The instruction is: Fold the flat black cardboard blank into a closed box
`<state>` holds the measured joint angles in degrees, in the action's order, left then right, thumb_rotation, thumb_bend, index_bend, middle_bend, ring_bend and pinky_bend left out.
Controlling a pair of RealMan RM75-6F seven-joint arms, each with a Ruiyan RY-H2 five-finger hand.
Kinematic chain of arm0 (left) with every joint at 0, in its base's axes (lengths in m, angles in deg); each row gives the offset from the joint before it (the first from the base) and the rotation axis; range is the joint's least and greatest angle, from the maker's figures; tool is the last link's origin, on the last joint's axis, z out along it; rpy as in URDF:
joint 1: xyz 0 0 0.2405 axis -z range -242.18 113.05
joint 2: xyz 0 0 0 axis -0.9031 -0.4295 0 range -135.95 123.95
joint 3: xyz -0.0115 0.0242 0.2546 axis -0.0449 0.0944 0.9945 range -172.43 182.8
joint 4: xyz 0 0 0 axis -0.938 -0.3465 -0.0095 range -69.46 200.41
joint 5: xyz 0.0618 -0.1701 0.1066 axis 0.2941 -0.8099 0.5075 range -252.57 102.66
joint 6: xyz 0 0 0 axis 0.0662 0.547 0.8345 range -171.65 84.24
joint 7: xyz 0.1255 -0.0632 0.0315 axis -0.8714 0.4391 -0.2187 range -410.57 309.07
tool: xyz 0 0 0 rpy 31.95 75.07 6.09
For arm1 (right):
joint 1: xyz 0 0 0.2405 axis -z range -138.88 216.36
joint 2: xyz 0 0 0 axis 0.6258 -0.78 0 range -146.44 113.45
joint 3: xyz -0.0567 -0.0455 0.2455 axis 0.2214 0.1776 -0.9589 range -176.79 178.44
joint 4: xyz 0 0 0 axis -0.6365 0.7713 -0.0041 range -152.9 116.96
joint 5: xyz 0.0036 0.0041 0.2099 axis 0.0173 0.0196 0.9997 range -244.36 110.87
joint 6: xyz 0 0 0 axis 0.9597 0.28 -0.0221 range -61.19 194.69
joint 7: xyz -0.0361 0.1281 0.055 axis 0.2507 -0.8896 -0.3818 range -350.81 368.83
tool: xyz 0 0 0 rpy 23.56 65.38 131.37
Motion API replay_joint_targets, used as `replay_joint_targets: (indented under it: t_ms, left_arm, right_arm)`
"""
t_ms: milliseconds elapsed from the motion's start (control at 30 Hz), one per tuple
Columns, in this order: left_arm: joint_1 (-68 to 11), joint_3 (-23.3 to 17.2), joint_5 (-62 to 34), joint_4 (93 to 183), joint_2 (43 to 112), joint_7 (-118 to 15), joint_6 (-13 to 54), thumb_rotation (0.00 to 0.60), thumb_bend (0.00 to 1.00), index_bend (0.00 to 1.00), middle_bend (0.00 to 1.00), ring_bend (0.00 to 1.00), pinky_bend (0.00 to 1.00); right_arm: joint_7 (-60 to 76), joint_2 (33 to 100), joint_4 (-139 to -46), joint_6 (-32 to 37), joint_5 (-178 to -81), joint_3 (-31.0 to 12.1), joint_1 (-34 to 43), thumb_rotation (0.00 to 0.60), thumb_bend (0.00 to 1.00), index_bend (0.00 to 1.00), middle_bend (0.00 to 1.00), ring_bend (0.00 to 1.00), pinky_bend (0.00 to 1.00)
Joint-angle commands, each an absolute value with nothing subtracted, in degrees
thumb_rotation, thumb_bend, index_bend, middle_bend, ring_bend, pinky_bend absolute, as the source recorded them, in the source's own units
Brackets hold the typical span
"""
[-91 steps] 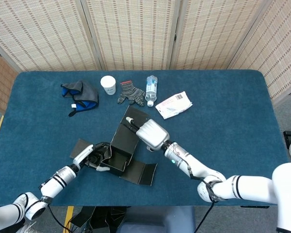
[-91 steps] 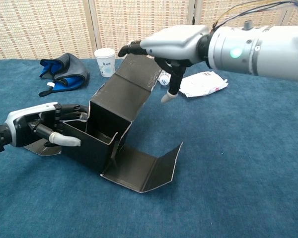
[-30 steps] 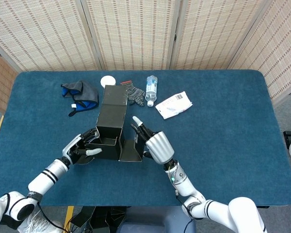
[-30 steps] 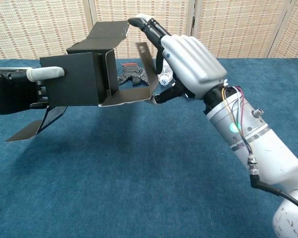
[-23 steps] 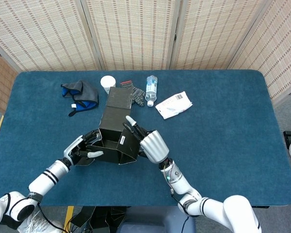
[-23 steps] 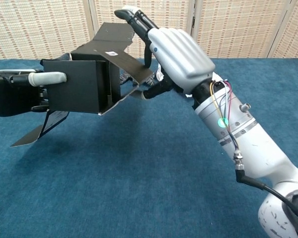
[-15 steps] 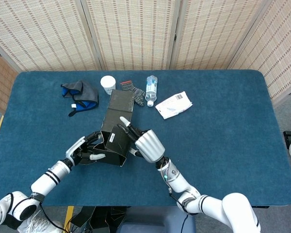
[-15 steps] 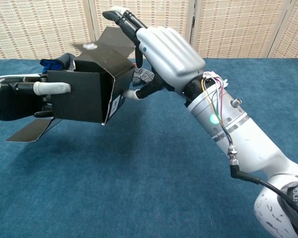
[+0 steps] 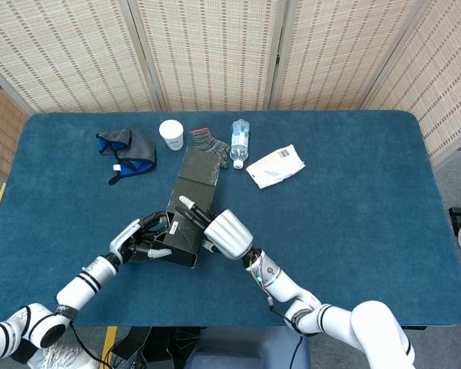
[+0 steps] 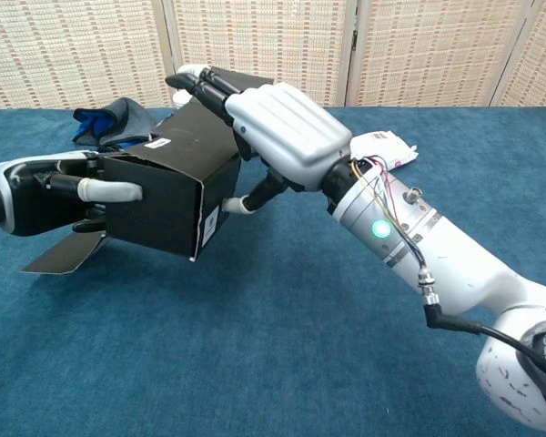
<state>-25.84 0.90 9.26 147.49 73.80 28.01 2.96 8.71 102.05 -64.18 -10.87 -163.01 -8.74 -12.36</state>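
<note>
1. Currently: black box part-folded, held up off the desk near the front edge, left of centre.
2. Left hand grasping the box's left end; one finger laid across the near side wall in the chest view.
3. Right hand spread flat over the top of the box, fingers stretched along the top panel, thumb against the right end flap. Pressing, not wrapped round; nothing enclosed in it.
4. Right end flap with small white label lying nearly shut against the box end.
5. One loose flap hanging out under the left hand, unfolded.
6. Long back flap sticking out away from the robot, toward the far edge.
7. Along the far edge, left to right: blue-and-grey cloth, white paper cup, knitted glove, clear plastic bottle, white packet.
8. Glove just beside the tip of the back flap in the head view; cannot tell whether touching.
9. Woven screen panels behind the desk.
</note>
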Motion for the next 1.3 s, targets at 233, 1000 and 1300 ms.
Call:
replay_joint_targets:
  t_ms: [233,1000,1300]
  left_arm:
    - [-25.8,2.4,10.6,144.2,76.9,23.9,3.6,0.6,0.1,0.18,0.22,0.63,0.89]
    - [-25.5,3.6,11.7,136.9,83.0,9.9,6.9,0.6,0.1,0.16,0.19,0.63,0.89]
    - [-25.2,3.5,10.4,136.9,83.8,7.5,5.7,0.6,0.1,0.16,0.18,0.63,0.89]
  right_arm:
    - [9.1,102.0,-63.2,-9.2,-163.2,-7.5,-13.1,0.6,0.0,0.0,0.09,0.63,1.0]
    - [0.7,102.8,-53.0,-12.3,-166.7,-1.1,-11.2,0.6,0.0,0.03,0.18,0.67,1.0]
    - [-1.1,103.9,-49.4,-12.8,-167.3,0.1,-11.1,0.6,0.0,0.04,0.18,0.67,1.0]
